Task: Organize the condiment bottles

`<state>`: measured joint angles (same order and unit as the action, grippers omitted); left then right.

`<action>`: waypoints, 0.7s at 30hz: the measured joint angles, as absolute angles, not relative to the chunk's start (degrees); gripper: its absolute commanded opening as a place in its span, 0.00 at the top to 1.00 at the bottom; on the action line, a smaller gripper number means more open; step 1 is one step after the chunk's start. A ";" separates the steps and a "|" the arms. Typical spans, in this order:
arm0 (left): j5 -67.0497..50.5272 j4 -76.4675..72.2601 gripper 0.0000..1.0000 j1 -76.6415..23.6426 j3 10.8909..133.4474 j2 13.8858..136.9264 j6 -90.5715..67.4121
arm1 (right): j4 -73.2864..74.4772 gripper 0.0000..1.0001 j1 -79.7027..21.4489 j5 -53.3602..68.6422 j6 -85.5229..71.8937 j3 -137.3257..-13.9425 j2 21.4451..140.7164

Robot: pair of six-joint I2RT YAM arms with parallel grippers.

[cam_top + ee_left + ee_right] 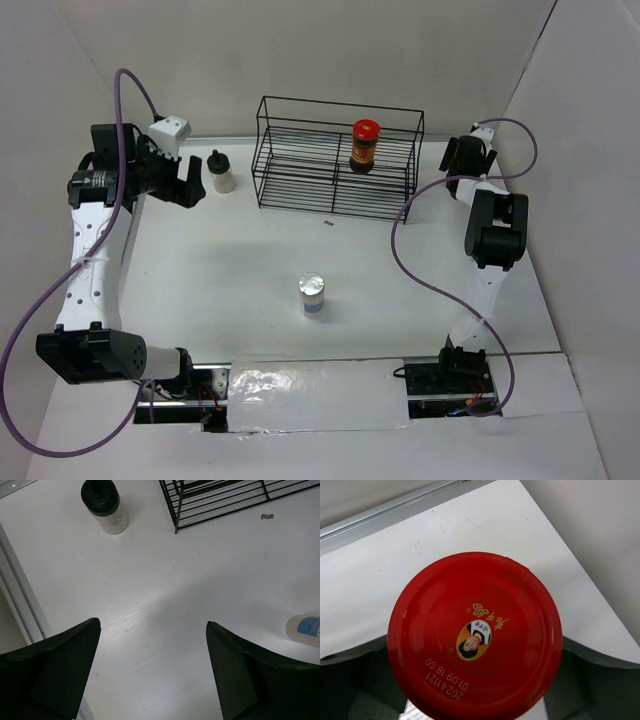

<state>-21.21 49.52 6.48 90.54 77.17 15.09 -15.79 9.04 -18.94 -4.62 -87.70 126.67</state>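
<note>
At the far right corner of the table, the right gripper straddles a red-lidded jar, seen from straight above. Its fingers show on both sides, but the wide lid hides the contact pts, so whether the jaws press the jar or stand just off it can't be told.

A second red-lidded jar stands upright in the right half of the black wire rack. The white blue-labelled bottle sits alone mid-table, well apart from the rack. The black-capped bottle stands just beside the rack's left end, near the left gripper, which hangs wide open and empty over bare tabletop.

Risks, as judged from here:
- The grip is unverified. If the jaws land off-centre on the round jar, or catch only the lid's edge, it could twist or slip out during a lift.
- The corner is tight, w/ the wall close by. A careless swing could bump the arm or the jar against it.
- The purple cable loops near the rack's right end. A move toward the rack might snag it on the wire and drag the rack.
- Placing this jar next to its twin leaves little room. A low or skewed approach could knock the jar already shelved.
- On the left, the narrow black-capped bottle looks tippy. A finger nudge during approach could topple it.
</note>
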 measured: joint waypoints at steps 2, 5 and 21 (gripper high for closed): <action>-21.02 49.45 0.01 6.63 90.54 77.23 15.11 | -16.36 0.20 8.97 -18.98 -4.25 -87.74 126.96; -20.82 49.30 0.01 6.70 90.54 77.45 15.14 | -17.43 0.34 8.78 -19.59 -3.70 -87.72 126.96; -21.37 48.12 0.01 6.85 89.62 78.24 16.36 | -10.61 0.87 7.90 -20.84 0.25 -85.25 119.31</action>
<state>-21.37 48.12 6.85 89.62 78.24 16.36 -10.61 7.90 -20.84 0.25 -85.25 119.31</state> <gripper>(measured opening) 0.993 0.742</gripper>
